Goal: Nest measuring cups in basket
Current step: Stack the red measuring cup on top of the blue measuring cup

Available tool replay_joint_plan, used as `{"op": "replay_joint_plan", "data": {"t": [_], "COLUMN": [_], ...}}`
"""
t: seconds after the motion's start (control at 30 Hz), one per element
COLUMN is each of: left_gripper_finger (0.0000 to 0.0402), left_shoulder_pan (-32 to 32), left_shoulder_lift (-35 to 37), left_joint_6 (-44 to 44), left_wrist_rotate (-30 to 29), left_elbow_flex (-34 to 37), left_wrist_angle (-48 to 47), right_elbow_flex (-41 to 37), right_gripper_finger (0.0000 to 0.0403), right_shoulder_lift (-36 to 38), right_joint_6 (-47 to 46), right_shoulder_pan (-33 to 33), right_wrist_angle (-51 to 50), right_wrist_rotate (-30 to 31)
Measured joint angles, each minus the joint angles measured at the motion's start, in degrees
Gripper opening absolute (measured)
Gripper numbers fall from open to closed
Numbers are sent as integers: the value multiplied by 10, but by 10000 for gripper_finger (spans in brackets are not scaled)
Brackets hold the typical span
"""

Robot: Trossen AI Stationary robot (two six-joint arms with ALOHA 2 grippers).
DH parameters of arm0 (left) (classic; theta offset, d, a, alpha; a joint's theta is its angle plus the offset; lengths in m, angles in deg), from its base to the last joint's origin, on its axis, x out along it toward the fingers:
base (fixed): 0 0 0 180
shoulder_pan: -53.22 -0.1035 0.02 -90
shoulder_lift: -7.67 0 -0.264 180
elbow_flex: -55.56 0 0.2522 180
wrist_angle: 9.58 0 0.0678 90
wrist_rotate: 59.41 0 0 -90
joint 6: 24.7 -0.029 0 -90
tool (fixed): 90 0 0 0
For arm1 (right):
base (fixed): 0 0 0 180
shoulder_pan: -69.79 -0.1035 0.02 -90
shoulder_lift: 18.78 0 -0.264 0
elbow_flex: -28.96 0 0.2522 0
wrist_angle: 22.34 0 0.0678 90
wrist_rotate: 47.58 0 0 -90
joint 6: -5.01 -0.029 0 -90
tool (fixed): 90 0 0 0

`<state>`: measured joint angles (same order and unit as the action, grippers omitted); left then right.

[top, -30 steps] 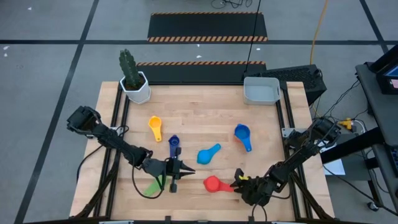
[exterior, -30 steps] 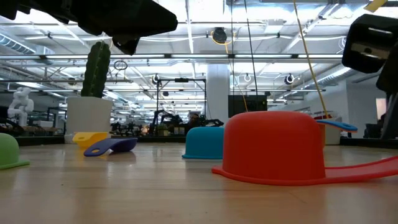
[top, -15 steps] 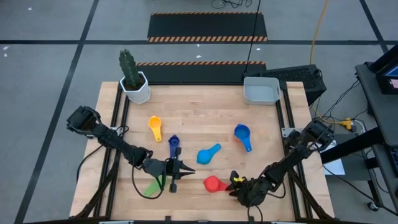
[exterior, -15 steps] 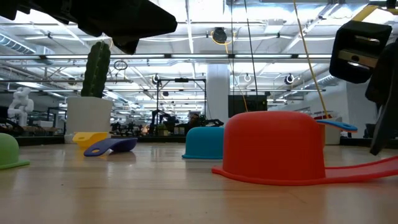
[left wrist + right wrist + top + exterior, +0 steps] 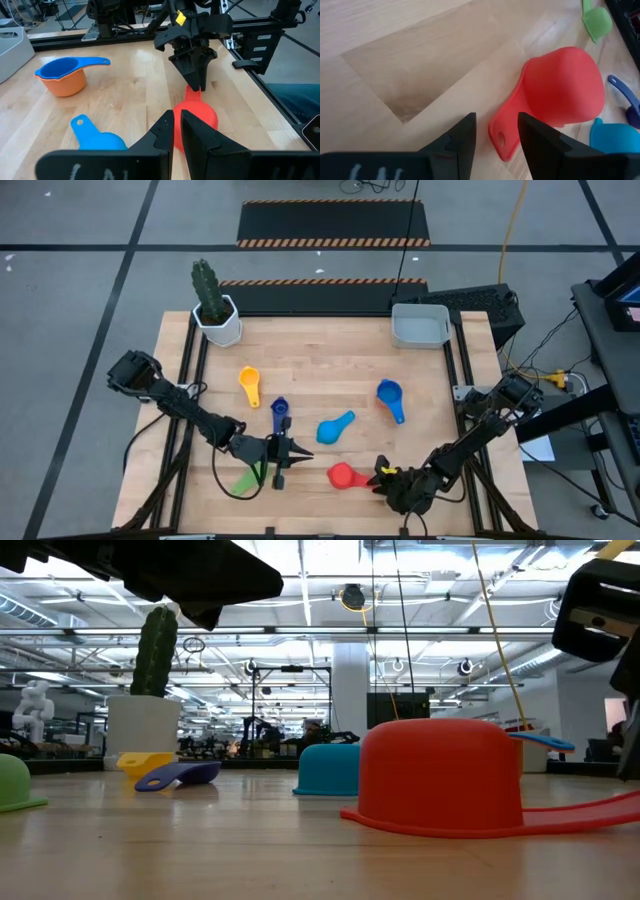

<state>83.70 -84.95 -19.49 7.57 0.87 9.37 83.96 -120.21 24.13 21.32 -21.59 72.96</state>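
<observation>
The red cup [image 5: 342, 475] lies upside down near the table's near edge, its handle pointing right. My right gripper [image 5: 496, 131] is open and points down over the handle's free end [image 5: 500, 141], one finger on each side. My left gripper [image 5: 296, 455] is shut and hovers left of the red cup, holding nothing. The green cup [image 5: 245, 478] lies beside it. The yellow cup [image 5: 249, 383], the dark blue cup [image 5: 280, 413] and an upturned light blue cup [image 5: 335, 427] rest on the wood. A blue cup sits inside the orange cup [image 5: 62, 77]. The grey basket [image 5: 420, 326] stands at the far right corner. My right gripper stands astride the free end of the red cup's handle [image 5: 194, 92], coming from above and pointing down. Whether its fingers touch the handle I cannot tell. The red cup rests rim down on the table.
The white hexagonal pot with the cactus [image 5: 215, 310] stands at the far left corner. Bare wood lies between the cups and the basket. Black rails run along the table's left and right edges.
My right gripper moved a little toward the table's left and dipped, then came back to about where it was. The cups have not moved.
</observation>
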Motion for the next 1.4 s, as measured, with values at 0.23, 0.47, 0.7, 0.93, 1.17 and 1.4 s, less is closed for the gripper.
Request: {"op": "replay_joint_plan", "data": {"t": [0.23, 0.47, 0.7, 0.93, 1.17, 1.4], "left_gripper_finger": [37, 37, 37, 37, 37, 37], "left_shoulder_pan": [0, 0, 0, 0, 0, 0], "left_shoulder_lift": [0, 0, 0, 0, 0, 0], "left_joint_6": [0, -2, -2, -2, -1, -1], "left_wrist_rotate": [0, 0, 0, 0, 0, 0], "left_elbow_flex": [0, 0, 0, 0, 0, 0], "left_wrist_angle": [1, 5, 5, 5, 16, 20], "right_elbow_flex": [0, 0, -1, -1, -1, -3], "right_gripper_finger": [132, 83, 35, 4, 2, 1], "right_shoulder_lift": [0, 0, -1, -1, 0, -3], "right_joint_6": [28, 32, 28, 28, 28, -86], "right_shoulder_pan": [5, 9, 9, 9, 9, 9], "right_wrist_angle": [-7, -19, -28, -23, 19, 51], "right_wrist_rotate": [9, 8, -4, -5, -6, 13]}}
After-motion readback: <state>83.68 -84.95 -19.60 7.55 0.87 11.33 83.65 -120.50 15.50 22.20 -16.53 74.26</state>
